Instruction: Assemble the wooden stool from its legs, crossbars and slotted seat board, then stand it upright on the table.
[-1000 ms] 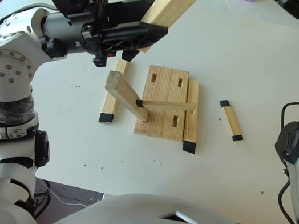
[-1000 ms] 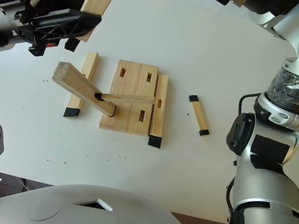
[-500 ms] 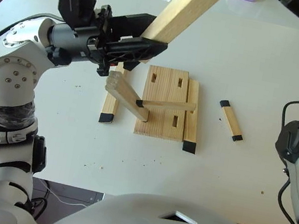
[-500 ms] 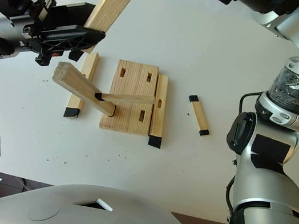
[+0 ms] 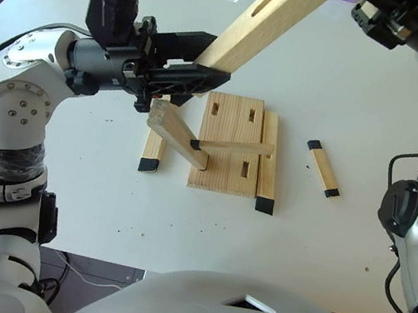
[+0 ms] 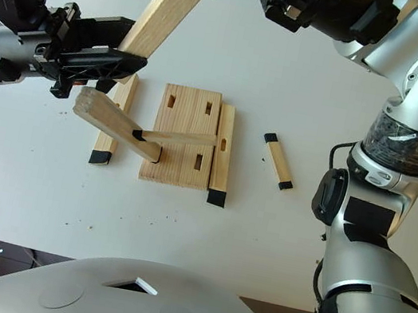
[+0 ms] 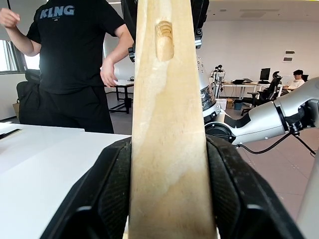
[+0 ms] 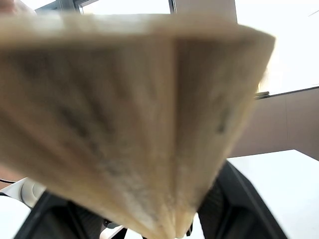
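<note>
Left arm lowers the held leg toward the seat board while the right arm swings in

The left gripper (image 5: 208,57) is clamped on the lower end of the slotted leg (image 5: 267,13), which slants up toward 1 o'clock. In the last 1 s it has slid closer to the 11 o'clock corner of the seat board (image 5: 234,120), and the leg leans flatter. The right gripper (image 5: 373,17) has swung in from 1 o'clock toward the leg's upper end; whether it grips anything I cannot tell. The board lies flat on the table (image 5: 338,252), with a tilted leg (image 5: 177,133) in its 7 o'clock slot and a crossbar (image 5: 231,146) across it. A short crossbar (image 5: 323,169) lies apart at 3 o'clock. This looks like a handover of the leg to the right gripper, and most of the assembly remains
</note>
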Tool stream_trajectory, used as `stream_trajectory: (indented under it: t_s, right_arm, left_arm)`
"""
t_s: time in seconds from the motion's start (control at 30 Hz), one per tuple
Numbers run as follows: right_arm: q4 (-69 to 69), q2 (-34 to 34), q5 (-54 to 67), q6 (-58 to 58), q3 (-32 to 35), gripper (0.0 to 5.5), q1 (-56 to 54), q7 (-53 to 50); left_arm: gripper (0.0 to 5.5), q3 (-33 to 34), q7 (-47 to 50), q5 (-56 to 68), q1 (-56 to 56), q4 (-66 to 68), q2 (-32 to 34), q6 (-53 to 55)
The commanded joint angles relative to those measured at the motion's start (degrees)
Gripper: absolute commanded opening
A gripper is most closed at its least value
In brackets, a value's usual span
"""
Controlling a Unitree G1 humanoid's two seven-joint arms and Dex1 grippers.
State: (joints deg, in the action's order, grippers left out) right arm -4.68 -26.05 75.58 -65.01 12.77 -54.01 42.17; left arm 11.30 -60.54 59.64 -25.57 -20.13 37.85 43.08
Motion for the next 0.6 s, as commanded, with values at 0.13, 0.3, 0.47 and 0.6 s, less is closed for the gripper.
stream_trajectory:
  t_s: [0.13, 0.3, 0.47, 0.6]
  right_arm:
    - [-1.3, -0.5, 2.8, 0.2, 1.7, 2.16, 0.9, -2.2]
    - [-1.2, -1.3, 0.0, 2.7, 1.8, 2.12, 0.5, -0.7]
    - [0.3, -2.0, -3.4, 5.6, 0.5, 2.07, 0.2, 2.3]
    - [-1.8, -4.2, -9.5, 9.8, 0.0, 2.03, 3.1, 3.6]
  left_arm:
    - [2.0, 0.8, 1.7, -0.6, -0.2, 2.3, 0.2, -0.3]
    - [2.86, 0.5, 1.7, -0.6, -0.7, 3.6, 0.6, 0.2]
    - [3.44, 1.7, 2.3, -2.0, 0.2, 3.1, 1.9, -1.0]
    - [3.44, 0.7, -1.2, -5.1, -0.2, 6.2, 3.6, -3.3]
